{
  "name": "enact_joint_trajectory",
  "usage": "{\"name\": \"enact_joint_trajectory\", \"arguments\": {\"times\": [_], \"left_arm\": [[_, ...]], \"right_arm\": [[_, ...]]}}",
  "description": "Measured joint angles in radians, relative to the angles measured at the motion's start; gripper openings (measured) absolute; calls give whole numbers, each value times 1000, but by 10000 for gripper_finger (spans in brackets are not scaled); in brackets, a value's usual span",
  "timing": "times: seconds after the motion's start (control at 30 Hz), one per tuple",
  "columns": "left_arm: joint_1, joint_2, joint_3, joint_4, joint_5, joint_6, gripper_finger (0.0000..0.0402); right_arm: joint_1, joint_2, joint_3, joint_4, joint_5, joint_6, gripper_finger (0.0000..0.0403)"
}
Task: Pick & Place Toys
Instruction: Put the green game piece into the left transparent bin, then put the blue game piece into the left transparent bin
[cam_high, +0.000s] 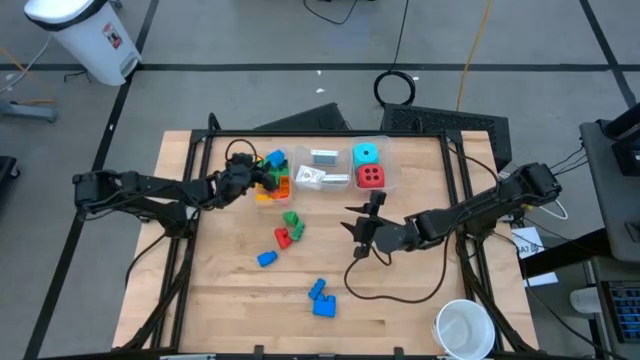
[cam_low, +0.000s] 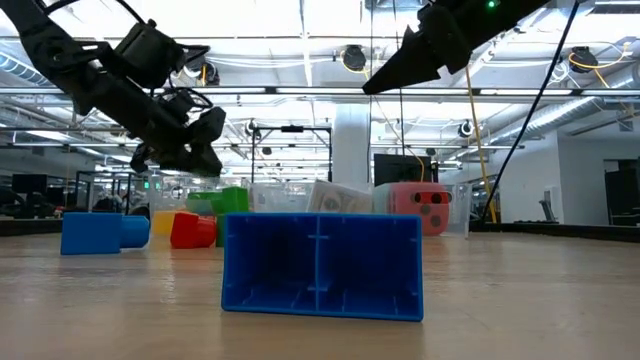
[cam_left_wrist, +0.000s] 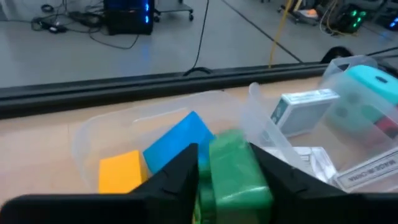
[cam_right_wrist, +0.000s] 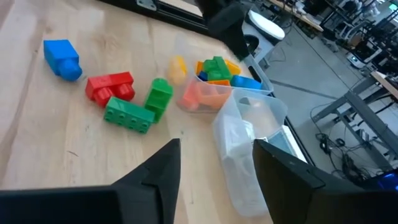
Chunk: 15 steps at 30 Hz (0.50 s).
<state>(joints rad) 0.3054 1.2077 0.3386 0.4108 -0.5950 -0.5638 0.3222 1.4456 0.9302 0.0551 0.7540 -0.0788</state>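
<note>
My left gripper (cam_high: 258, 181) reaches over the left clear bin (cam_high: 283, 194), which holds blue (cam_left_wrist: 177, 140) and orange (cam_left_wrist: 121, 173) bricks. A green brick (cam_left_wrist: 236, 177) sits between its fingers. My right gripper (cam_high: 355, 232) hangs open above the table's middle, nothing between its fingers (cam_right_wrist: 214, 146). Red and green bricks (cam_high: 289, 229), a small blue brick (cam_high: 266, 258) and two blue bricks (cam_high: 321, 298) lie on the table. The cards (cam_high: 322, 170) and the cyan and red dice (cam_high: 367, 166) lie in the neighbouring bins. My left gripper has the green brick's two opposite sides (cam_left_wrist: 214, 168) between its two fingers (cam_left_wrist: 183, 174). It comes in nearly level from the table's left. The brick hangs over the bin's pile; whether its underside rests on the bricks below, I cannot tell.
A white round cup (cam_high: 464, 328) stands at the table's near right corner. A black cable (cam_high: 400, 290) trails over the table below my right arm. There is bare wood at the near left.
</note>
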Motion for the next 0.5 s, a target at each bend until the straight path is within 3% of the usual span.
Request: {"name": "enact_joint_trajectory", "arguments": {"times": [0.2, 0.33, 0.5], "left_arm": [[1, 2, 0, -21, 19, -24, 208], [-7, 2, 0, -20, 59, -10, 245], [-14, -9, 0, -4, 180, -25, 271]], "right_arm": [[0, 0, 0, 1, -33, 19, 180], [0, 4, 0, 40, -140, 20, 188], [15, 18, 0, 90, -351, 59, 210]]}}
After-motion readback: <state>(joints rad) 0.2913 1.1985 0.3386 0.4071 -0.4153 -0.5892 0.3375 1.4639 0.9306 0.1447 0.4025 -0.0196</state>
